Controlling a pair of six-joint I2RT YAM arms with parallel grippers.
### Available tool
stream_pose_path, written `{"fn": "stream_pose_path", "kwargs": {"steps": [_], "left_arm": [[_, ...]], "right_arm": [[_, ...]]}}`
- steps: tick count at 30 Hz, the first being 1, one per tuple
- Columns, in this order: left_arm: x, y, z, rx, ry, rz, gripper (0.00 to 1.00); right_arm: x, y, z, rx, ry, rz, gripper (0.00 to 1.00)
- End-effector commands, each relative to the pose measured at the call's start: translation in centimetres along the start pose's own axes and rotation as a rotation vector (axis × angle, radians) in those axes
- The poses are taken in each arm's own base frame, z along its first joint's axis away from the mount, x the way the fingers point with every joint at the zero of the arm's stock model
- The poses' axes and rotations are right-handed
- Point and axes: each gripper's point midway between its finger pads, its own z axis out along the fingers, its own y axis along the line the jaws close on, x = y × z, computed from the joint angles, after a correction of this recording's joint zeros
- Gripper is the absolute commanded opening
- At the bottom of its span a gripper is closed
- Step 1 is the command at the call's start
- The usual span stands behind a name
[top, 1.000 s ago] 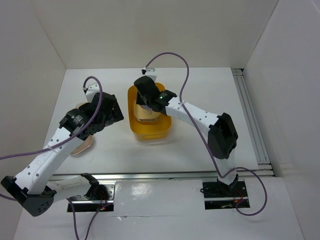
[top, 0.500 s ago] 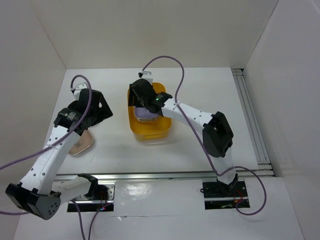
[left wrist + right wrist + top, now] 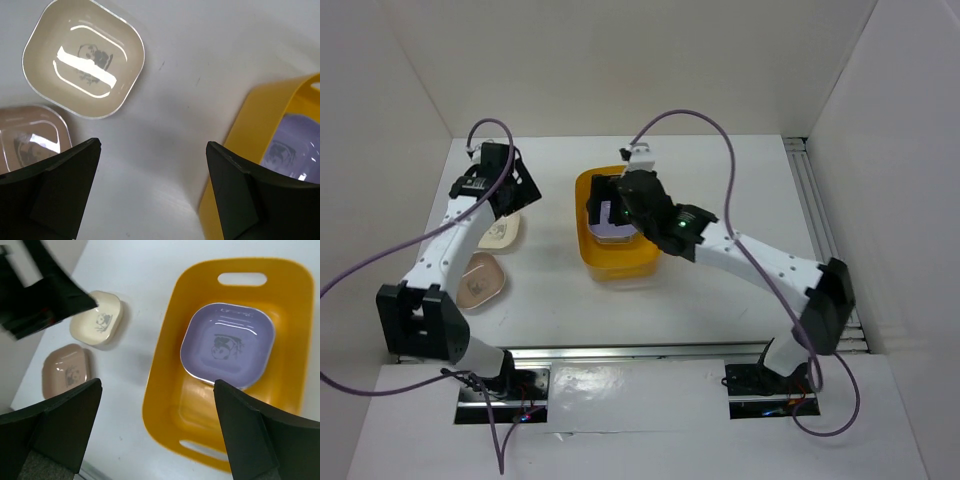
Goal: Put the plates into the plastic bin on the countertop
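The lavender plate (image 3: 227,345) lies flat inside the yellow-orange plastic bin (image 3: 161,390), toward its far end, and the bin sits mid-countertop (image 3: 560,300). The right gripper (image 3: 157,385) hangs over the bin, fingers spread wide, nothing in them. Left of the bin there's a cream plate (image 3: 97,317) and, nearer, a tan plate (image 3: 66,371). The left gripper (image 3: 152,145) hovers between those and the bin, also spread and empty
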Motion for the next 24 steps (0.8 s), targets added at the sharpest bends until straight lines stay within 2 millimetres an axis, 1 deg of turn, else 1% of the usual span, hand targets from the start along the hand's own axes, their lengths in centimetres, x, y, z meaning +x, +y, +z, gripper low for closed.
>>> {"fn": "stream_pose_path", "kwargs": {"steps": [1, 2, 4, 5, 6, 7, 9, 10, 11, 12, 13, 14, 15, 17, 18, 19, 20, 21, 22, 23, 24], "left_arm": [[-3.4, -1.2, 2.5, 0.032, -0.057, 0.031, 1.00], [-2.6, -0.8, 4.4, 0.011, -0.017, 0.046, 1.00], [-2.2, 0.1, 6.4, -0.033, 0.004, 0.042, 1.00], [-1.0, 0.4, 7.6, -0.033, 0.044, 0.042, 0.99], [-0.5, 1.3, 8.6, -0.049, 0.066, 0.030, 0.99], [0.7, 1.9, 10.2, -0.068, 0.107, 0.030, 0.99], [2.0, 2.3, 11.8, -0.064, 0.170, 0.021, 0.95], [2.8, 2.4, 12.9, -0.080, 0.202, 0.029, 0.94], [3.4, 2.4, 13.3, -0.077, 0.223, 0.031, 0.93], [3.3, 2.2, 13.7, -0.079, 0.226, 0.031, 0.90], [3.4, 2.0, 14.0, -0.068, 0.228, 0.029, 0.90], [4.1, 2.2, 14.6, -0.078, 0.247, 0.033, 0.89], [4.3, 2.4, 14.8, -0.072, 0.262, 0.024, 0.86], [4.4, 2.1, 15.5, -0.064, 0.268, 0.023, 0.83], [5.2, 2.3, 16.1, -0.075, 0.288, 0.027, 0.81], [5.4, 2.7, 16.4, -0.077, 0.303, 0.019, 0.73], [5.9, 2.8, 16.8, -0.083, 0.315, 0.021, 0.72], [6.3, 2.8, 17.0, -0.080, 0.329, 0.021, 0.68], [6.7, 2.9, 17.6, -0.088, 0.342, 0.015, 0.68], [6.5, 2.7, 17.8, -0.086, 0.338, 0.014, 0.56], [6.7, 2.7, 17.9, -0.093, 0.350, 0.016, 0.40]], "right_arm": [[-3.5, 0.5, -4.4, -0.072, -0.138, 0.000, 1.00], [-3.2, -0.2, -5.3, -0.074, -0.144, -0.007, 1.00], [-2.9, -0.6, -6.1, -0.083, -0.142, -0.015, 1.00], [-2.1, -1.2, -6.2, -0.072, -0.126, -0.036, 1.00], [-2.3, -1.0, -7.1, -0.087, -0.134, -0.033, 1.00], [-2.2, -1.2, -7.3, -0.087, -0.135, -0.033, 1.00], [-1.9, -1.6, -7.7, -0.085, -0.133, -0.043, 1.00], [-2.1, -1.9, -8.1, -0.079, -0.143, -0.039, 1.00], [-2.1, -1.9, -8.1, -0.079, -0.144, -0.039, 1.00], [-2.0, -2.1, -8.3, -0.079, -0.144, -0.039, 1.00], [-1.8, -2.2, -8.4, -0.079, -0.142, -0.040, 1.00], [-1.8, -2.2, -8.4, -0.079, -0.142, -0.040, 1.00], [-1.4, -2.4, -8.3, -0.074, -0.135, -0.043, 1.00], [-1.5, -2.6, -8.3, -0.065, -0.140, -0.043, 1.00], [-1.6, -2.7, -8.3, -0.057, -0.144, -0.042, 1.00], [-1.6, -2.7, -8.3, -0.057, -0.144, -0.042, 1.00], [-1.4, -2.8, -8.3, -0.053, -0.135, -0.037, 1.00], [-0.9, -3.1, -8.1, -0.047, -0.125, -0.042, 1.00], [-0.4, -3.1, -8.1, -0.043, -0.119, -0.048, 1.00], [-0.6, -2.9, -8.1, -0.048, -0.127, -0.033, 1.00], [-0.2, -3.1, -8.0, -0.044, -0.119, -0.037, 1.00]]}}
